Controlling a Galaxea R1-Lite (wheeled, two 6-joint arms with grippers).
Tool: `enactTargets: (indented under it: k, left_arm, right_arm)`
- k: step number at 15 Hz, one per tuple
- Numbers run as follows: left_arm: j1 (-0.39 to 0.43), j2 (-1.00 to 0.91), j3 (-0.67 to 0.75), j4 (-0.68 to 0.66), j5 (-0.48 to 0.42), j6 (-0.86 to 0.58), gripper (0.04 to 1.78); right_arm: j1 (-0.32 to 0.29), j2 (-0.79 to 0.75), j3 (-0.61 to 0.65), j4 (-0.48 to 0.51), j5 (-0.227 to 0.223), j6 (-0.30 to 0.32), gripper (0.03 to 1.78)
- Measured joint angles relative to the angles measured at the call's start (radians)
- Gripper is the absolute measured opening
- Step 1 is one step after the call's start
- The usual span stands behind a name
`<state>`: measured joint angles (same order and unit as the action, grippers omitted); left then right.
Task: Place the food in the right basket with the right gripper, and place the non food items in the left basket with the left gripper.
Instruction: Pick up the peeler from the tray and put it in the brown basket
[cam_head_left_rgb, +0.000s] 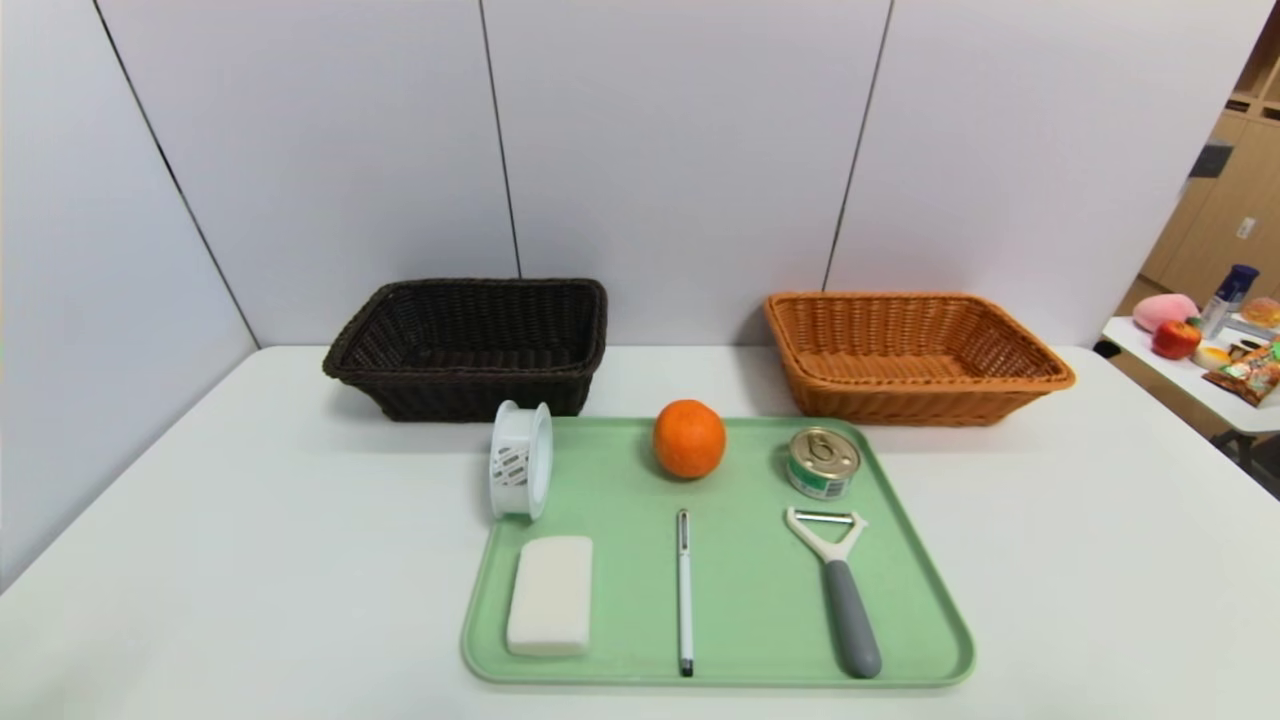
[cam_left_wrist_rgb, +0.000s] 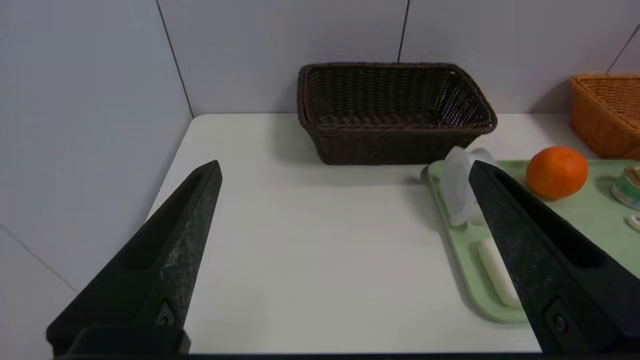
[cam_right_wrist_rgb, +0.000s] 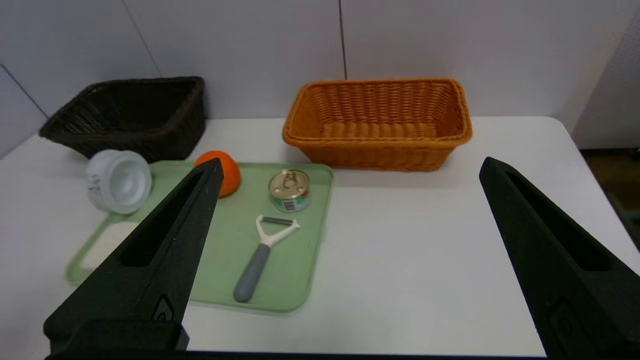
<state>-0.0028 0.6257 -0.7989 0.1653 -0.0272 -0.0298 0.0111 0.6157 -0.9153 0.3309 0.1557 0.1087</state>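
A green tray (cam_head_left_rgb: 750, 590) holds an orange (cam_head_left_rgb: 689, 438), a small tin can (cam_head_left_rgb: 823, 463), a white pen (cam_head_left_rgb: 684, 590), a grey-handled peeler (cam_head_left_rgb: 838, 585), a white bar (cam_head_left_rgb: 550, 595) and a white tape roll (cam_head_left_rgb: 520, 460) on edge. An empty dark brown basket (cam_head_left_rgb: 470, 345) stands behind at the left, an empty orange basket (cam_head_left_rgb: 915, 355) at the right. Neither gripper shows in the head view. My left gripper (cam_left_wrist_rgb: 342, 167) is open over bare table left of the tray. My right gripper (cam_right_wrist_rgb: 350, 165) is open over bare table right of the tray.
White wall panels close off the back and left of the white table (cam_head_left_rgb: 200, 520). A side table (cam_head_left_rgb: 1215, 385) with fruit, snacks and a bottle stands at the far right, apart from this one.
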Motion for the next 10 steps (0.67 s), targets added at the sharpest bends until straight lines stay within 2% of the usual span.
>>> enactTargets:
  k: [2, 5, 7, 8, 10]
  left_arm:
    - [-0.001, 0.161, -0.123, 0.008, 0.006, -0.002, 1.75]
    - [-0.047, 0.343, -0.231, 0.017, 0.031, -0.005, 1.75]
    - [-0.114, 0.411, -0.306, 0.122, 0.09, -0.007, 1.75]
    - [-0.15, 0.436, -0.351, 0.213, 0.112, -0.009, 1.75]
    - [-0.216, 0.476, -0.405, 0.357, 0.127, -0.025, 1.75]
  right_arm:
    - [0.026, 0.197, -0.236, 0.15, 0.025, 0.021, 1.77]
    - [0.125, 0.459, -0.526, 0.409, 0.028, 0.042, 1.77]
    - [0.242, 0.602, -0.663, 0.587, -0.008, 0.071, 1.77]
    - [0.306, 0.663, -0.714, 0.661, -0.041, 0.111, 1.77]
    - [0.437, 0.776, -0.806, 0.769, -0.09, 0.233, 1.77]
